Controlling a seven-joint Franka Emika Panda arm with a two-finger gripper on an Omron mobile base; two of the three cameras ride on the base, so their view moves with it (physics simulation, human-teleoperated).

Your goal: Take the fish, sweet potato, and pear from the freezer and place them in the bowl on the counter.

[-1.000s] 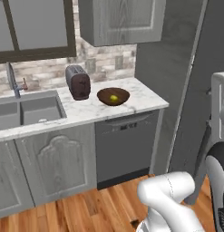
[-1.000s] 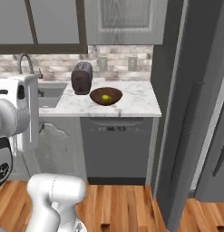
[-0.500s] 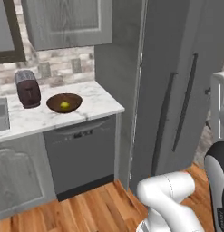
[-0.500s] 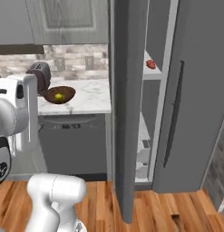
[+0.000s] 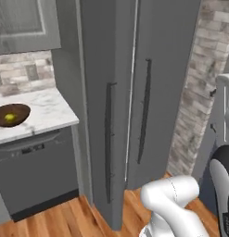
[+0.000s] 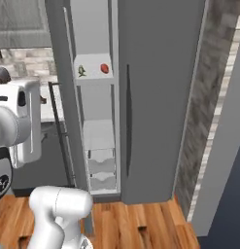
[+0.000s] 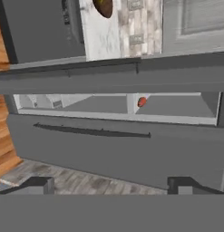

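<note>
The fingers (image 7: 111, 183) are standing spread and empty facing the open freezer (image 6: 155, 97), sweet potato (image 6: 104, 68) and fish (image 6: 81, 72) lying on its shelf.

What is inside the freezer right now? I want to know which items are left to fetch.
On a white shelf inside the freezer lie the fish and the sweet potato. Drawers sit below; their contents are hidden.

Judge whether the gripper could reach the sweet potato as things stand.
Probably yes: the freezer door stands ajar, the sweet potato lies exposed on a shelf beside the fish, and the gripper is open.
</note>
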